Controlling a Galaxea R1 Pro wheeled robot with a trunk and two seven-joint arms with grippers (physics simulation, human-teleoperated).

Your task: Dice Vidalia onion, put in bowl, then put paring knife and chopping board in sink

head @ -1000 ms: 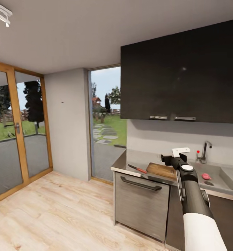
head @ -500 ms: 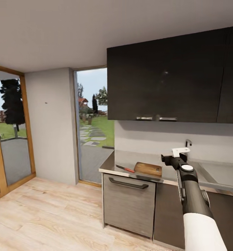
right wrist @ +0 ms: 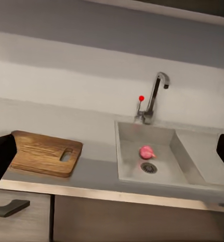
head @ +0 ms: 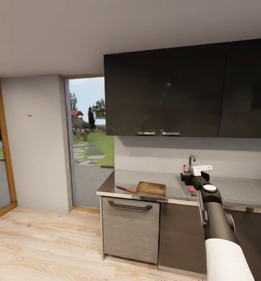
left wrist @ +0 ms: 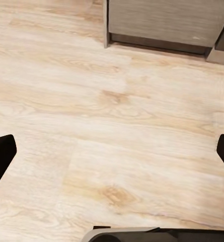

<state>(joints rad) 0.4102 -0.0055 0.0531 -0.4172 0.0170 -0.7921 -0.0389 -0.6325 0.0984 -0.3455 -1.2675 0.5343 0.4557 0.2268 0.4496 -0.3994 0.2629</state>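
Observation:
The brown chopping board lies on the dark grey countertop, with the orange-handled paring knife just left of it. Right of the board is the sink with its chrome tap. A pinkish Vidalia onion rests by the drain and peeks out beside my right arm. My right gripper is held up in front of the sink, open and empty. My left gripper hangs open over the wood floor. The bowl is out of view.
Glossy black upper cabinets hang above the counter. A grey lower unit with a bar handle stands under the board. A tall window and a grey wall lie to the left, with light wood floor in front.
The whole head view has swung to the right, so counter, cabinets and window have slid left in the picture. My right arm keeps its place in the view.

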